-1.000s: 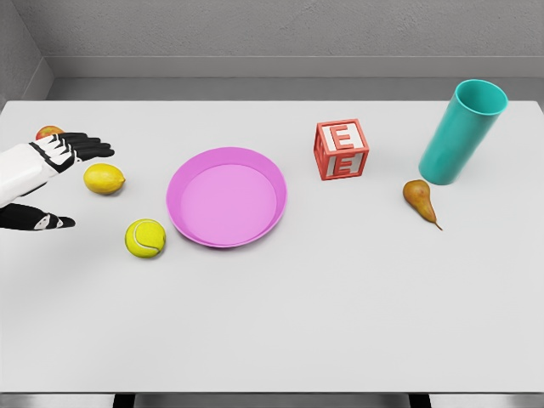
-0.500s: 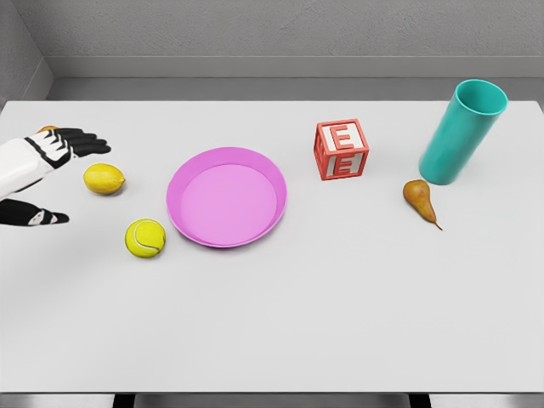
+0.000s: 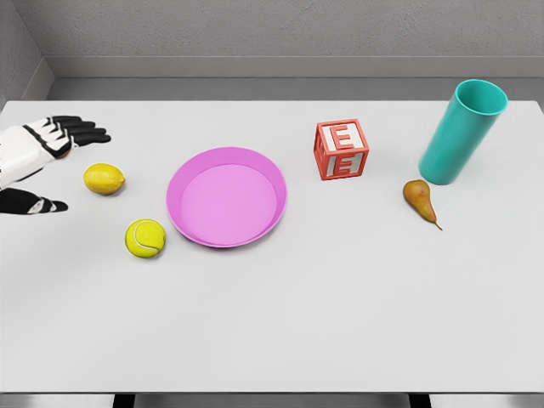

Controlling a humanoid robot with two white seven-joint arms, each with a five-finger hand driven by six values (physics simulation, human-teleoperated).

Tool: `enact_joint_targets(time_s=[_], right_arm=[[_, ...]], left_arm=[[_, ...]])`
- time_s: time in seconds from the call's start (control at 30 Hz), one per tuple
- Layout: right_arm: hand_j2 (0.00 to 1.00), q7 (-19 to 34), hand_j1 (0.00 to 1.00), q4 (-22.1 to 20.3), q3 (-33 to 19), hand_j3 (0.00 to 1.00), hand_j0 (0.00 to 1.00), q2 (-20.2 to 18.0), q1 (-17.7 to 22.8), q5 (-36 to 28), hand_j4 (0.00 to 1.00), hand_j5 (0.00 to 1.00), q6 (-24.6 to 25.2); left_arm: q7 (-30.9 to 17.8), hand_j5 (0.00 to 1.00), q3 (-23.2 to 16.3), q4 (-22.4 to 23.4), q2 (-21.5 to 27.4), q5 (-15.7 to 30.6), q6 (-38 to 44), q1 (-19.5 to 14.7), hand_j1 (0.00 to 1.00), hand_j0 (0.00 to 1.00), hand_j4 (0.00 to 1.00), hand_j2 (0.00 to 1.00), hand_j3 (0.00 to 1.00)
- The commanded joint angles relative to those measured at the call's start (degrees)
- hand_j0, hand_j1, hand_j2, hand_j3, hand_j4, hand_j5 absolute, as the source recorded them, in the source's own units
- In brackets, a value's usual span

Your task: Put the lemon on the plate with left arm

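A yellow lemon point(image 3: 104, 178) lies on the white table at the left, a short way left of the pink plate point(image 3: 255, 225). My left hand point(image 3: 53, 166) hovers at the left edge, just left of the lemon and apart from it. Its black fingers point(image 3: 81, 132) are spread above the lemon's far side and the thumb point(image 3: 38, 206) reaches out below, so the hand is open and holds nothing. The right arm is out of view.
A yellow tennis ball point(image 3: 145, 238) sits just off the plate's left front rim. Right of the plate are a red letter block point(image 3: 341, 150), a tilted teal cup point(image 3: 462, 132) and a brown pear point(image 3: 418, 199).
My left hand has drawn back to the left and slightly away from the lemon, covering the small reddish fruit seen behind it earlier. The lemon has not moved.
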Motion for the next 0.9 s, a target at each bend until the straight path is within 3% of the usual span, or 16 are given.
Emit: enact_joint_targets(time_s=[0.0, 0.13, 0.47, 0.7, 0.77, 0.87], right_arm=[[1.00, 0.0, 1.00, 0.0, 0.0, 1.00, 1.00, 0.0, 0.0, 0.0, 1.00, 1.00, 0.0], [1.00, 0.0, 1.00, 0.0, 0.0, 1.00, 1.00, 0.0, 0.0, 0.0, 1.00, 1.00, 0.0], [1.00, -0.1, 1.00, 0.0, 0.0, 1.00, 1.00, 0.0, 0.0, 0.0, 1.00, 1.00, 0.0], [1.00, 0.0, 1.00, 0.0, 0.0, 1.00, 1.00, 0.0, 0.0, 0.0, 1.00, 1.00, 0.0], [1.00, 0.0, 1.00, 0.0, 0.0, 1.00, 1.00, 0.0, 0.0, 0.1, 1.00, 1.00, 0.0], [1.00, -0.1, 1.00, 0.0, 0.0, 1.00, 1.00, 0.0, 0.0, 0.0, 1.00, 1.00, 0.0]], left_arm=[[0.0, 1.00, -0.2, 0.0, -0.4, -0.9, 0.2, -0.1, 1.00, 1.00, 1.00, 1.00, 1.00], [0.0, 1.00, -0.3, 0.0, -2.1, -2.5, 0.2, -0.3, 1.00, 1.00, 1.00, 1.00, 1.00], [0.0, 1.00, -0.3, 0.0, -5.2, -13.2, 0.2, -1.8, 1.00, 1.00, 1.00, 1.00, 1.00], [0.0, 1.00, -0.8, 0.3, -7.6, -15.0, 0.2, -2.5, 1.00, 1.00, 1.00, 1.00, 1.00], [0.0, 1.00, -4.8, 0.5, -7.6, -15.1, 0.2, -4.7, 1.00, 1.00, 1.00, 1.00, 1.00], [0.0, 1.00, -5.5, 0.5, -7.7, -15.1, 0.2, -5.5, 1.00, 1.00, 1.00, 1.00, 1.00]])
